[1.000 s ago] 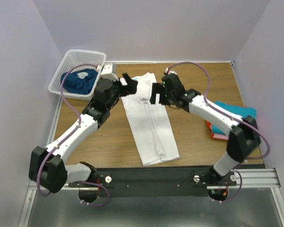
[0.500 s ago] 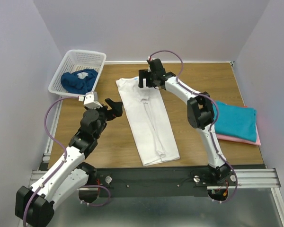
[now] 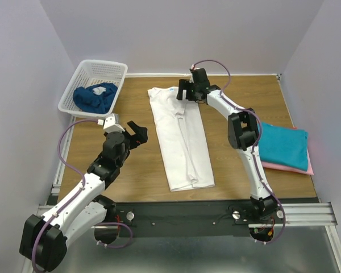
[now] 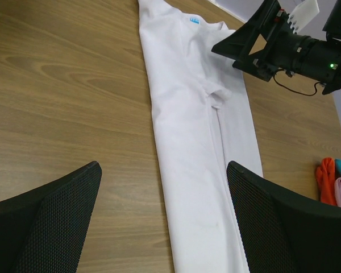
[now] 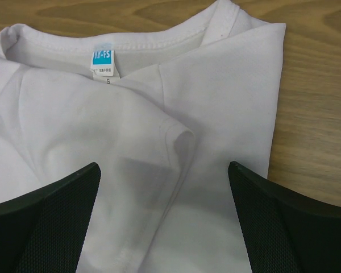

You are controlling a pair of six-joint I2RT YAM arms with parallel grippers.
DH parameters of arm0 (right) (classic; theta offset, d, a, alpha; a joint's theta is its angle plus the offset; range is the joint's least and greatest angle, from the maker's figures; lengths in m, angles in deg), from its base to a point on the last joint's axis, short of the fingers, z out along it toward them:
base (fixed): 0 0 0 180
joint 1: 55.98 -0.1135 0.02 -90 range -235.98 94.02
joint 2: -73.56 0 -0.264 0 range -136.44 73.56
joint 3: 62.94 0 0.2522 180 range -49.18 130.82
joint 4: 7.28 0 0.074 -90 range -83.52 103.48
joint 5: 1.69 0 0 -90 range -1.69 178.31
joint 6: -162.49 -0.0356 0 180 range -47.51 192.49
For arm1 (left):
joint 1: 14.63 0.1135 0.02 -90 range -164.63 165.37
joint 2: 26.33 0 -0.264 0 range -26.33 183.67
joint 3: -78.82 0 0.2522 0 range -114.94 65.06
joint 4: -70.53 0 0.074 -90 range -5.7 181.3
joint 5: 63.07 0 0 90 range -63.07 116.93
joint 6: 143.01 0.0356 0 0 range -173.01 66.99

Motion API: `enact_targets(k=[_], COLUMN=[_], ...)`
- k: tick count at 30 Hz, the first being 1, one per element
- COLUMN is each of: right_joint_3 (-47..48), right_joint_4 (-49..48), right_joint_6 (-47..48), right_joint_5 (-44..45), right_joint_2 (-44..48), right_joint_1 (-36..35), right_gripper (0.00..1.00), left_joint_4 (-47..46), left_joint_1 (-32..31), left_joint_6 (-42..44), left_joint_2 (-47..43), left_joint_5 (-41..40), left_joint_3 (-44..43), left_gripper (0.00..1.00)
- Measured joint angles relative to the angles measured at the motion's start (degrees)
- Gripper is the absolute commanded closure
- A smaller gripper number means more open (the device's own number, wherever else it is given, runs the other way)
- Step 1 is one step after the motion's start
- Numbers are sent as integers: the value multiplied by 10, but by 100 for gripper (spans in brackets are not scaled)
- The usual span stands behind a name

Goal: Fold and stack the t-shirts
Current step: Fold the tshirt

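Observation:
The white t-shirt (image 3: 181, 136) lies on the table as a long narrow strip, sides folded in, collar at the far end; it also shows in the left wrist view (image 4: 199, 142) and the right wrist view (image 5: 159, 131), where its blue label and a folded sleeve show. My right gripper (image 3: 183, 94) hangs open just above the collar end, holding nothing. My left gripper (image 3: 137, 132) is open and empty, left of the shirt's middle. A folded teal t-shirt (image 3: 284, 147) lies on a pink one (image 3: 307, 168) at the right edge. A dark blue t-shirt (image 3: 95, 96) lies crumpled in the basket.
The white lattice basket (image 3: 96, 71) stands at the far left corner of the table. Bare wood (image 3: 233, 165) lies between the white shirt and the stack. Purple cables loop over both arms. Orange cloth (image 4: 327, 181) shows in the stack's edge in the left wrist view.
The white shirt's far end has shifted right and now lies straighter. My right gripper moved slightly right at the collar. My left arm pulled back from the shirt to the left.

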State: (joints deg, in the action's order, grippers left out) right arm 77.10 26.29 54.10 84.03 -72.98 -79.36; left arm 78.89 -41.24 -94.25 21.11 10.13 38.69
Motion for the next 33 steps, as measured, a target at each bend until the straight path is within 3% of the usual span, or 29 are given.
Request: enact_targets(k=[13, 19, 25, 29, 33], right_joint_3=[-7, -40, -226, -434, -612], right_joint_4=[-16, 13, 17, 8, -11], right_joint_6=[19, 26, 7, -24, -52], right_joint_5=[-5, -50, -55, -54, -57], right_joint_2=[1, 47, 253, 453, 565], right_joint_1=[30, 31, 31, 31, 31], right_gripper=[0, 0, 0, 0, 0], left_joint_4=[-17, -16, 7, 57, 86], left_joint_1=[0, -27, -104, -156, -190], left_joint_6=[23, 26, 2, -30, -52], left_joint_2=[146, 142, 93, 80, 85], left_joint_5=[106, 185, 218, 217, 215], left_joint_3=[-40, -31, 12, 25, 28], left_gripper=[2, 2, 2, 2, 2])
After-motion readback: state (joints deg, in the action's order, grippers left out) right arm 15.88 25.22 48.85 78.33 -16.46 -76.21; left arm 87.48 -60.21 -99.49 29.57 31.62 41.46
